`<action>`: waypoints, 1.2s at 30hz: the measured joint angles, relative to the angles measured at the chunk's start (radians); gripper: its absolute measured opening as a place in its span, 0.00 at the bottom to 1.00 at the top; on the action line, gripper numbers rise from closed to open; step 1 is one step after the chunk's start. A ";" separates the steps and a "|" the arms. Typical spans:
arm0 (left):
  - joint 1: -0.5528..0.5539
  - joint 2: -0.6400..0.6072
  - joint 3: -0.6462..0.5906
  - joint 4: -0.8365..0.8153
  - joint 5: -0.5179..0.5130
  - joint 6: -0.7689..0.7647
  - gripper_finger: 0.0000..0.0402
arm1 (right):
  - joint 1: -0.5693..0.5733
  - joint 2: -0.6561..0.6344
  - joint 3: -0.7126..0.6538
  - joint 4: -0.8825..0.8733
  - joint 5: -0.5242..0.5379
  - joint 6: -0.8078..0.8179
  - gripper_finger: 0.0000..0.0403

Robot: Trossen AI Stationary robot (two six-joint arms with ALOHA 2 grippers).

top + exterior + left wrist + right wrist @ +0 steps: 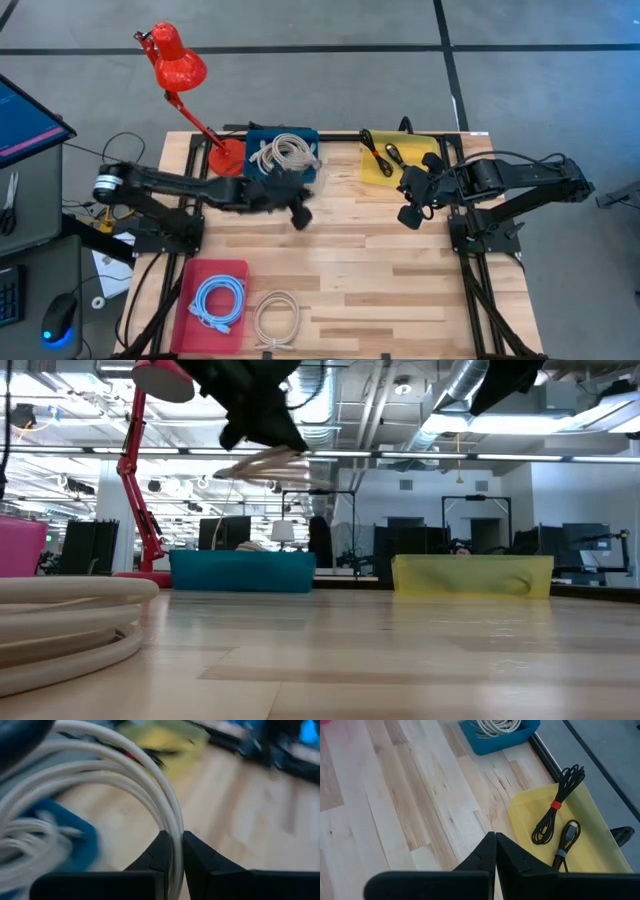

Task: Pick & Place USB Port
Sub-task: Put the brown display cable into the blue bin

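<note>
My left gripper (286, 176) is shut on a coiled white cable (285, 152), (268, 464), held in the air above the blue tray (243, 571) at the table's far side. The left wrist view shows more white cable (27, 837) lying in that tray. My right gripper (410, 205) is shut and empty, above the bare table just near of the yellow tray (378, 168). That tray holds two bundled black cables (555, 805), (566, 840). My left gripper pinches several strands of the white coil (173, 832) between its two fingers (160, 852). The strands run along the gap between the fingers. The coil hangs just below the gripper, lifted clear above the blue tray (312, 135), its loops (290, 472) spread roughly level.
A red desk lamp (180, 70) stands at the far left beside the blue tray. A pink tray (190, 275) with a light blue cable (218, 302) sits at the near left. A loose white coiled cable (277, 316) lies beside it. Bare wood lies mid-table.
</note>
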 joint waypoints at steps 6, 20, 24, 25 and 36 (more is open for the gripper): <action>0.186 -0.115 0.000 -0.053 -0.022 0.059 0.07 | 0.000 0.000 0.000 0.001 0.001 0.000 0.00; 0.582 -0.043 -0.003 -0.062 0.311 0.069 0.07 | 0.000 0.000 0.000 -0.001 0.002 0.000 0.00; 0.625 0.044 -0.003 -0.036 0.453 0.050 0.07 | 0.000 0.000 0.000 -0.001 0.002 0.000 0.00; 0.629 0.067 -0.003 -0.028 0.470 0.050 0.07 | 0.000 0.000 0.000 -0.001 0.002 0.000 0.00; 0.629 0.260 -0.003 -0.015 0.474 -0.010 0.07 | 0.000 0.000 0.000 -0.002 0.001 0.000 0.00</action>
